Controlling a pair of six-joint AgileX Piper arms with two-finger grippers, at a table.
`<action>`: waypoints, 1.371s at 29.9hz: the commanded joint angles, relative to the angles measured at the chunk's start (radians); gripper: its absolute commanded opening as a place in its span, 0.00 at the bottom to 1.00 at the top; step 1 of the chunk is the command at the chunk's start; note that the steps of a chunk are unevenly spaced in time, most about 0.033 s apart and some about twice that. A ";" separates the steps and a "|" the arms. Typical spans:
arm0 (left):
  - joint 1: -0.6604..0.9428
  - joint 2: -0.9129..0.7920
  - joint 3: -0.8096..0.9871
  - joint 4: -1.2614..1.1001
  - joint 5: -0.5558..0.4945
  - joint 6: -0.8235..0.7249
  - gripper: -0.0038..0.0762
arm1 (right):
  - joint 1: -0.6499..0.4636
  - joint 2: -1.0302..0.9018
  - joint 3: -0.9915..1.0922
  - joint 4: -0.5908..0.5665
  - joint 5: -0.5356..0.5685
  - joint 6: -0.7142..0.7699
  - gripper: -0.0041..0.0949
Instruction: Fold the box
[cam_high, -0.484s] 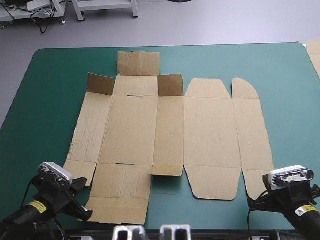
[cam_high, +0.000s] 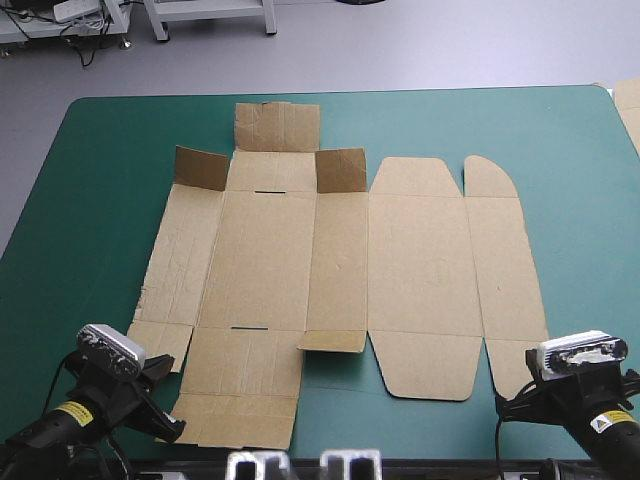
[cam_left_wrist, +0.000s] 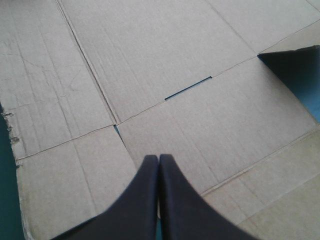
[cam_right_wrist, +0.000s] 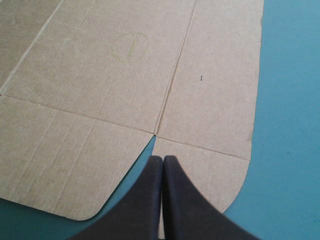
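Observation:
The brown box lies as a flat cut sheet across the middle of the teal-green table. Two small flaps stand raised at its far side, and a near flap is slightly lifted. My left gripper is shut at the sheet's near left corner; in the left wrist view its tip hovers over the board, just short of a narrow slot. My right gripper is shut at the near right corner, its tip over a rounded flap.
An edge of more brown board shows at the table's far right edge. Bare teal-green cover runs along the left side, the right side and the far edge of the sheet.

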 joint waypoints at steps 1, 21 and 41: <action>-0.003 0.013 -0.033 -0.028 -0.052 -0.008 0.04 | -0.001 0.012 -0.026 0.018 -0.052 -0.009 0.03; -0.003 0.244 -0.349 -0.017 0.025 -0.101 0.04 | -0.001 0.012 -0.026 0.018 -0.057 -0.009 0.03; -0.001 0.775 -0.709 0.179 0.019 -0.271 0.04 | -0.001 0.012 -0.026 0.014 -0.057 -0.009 0.03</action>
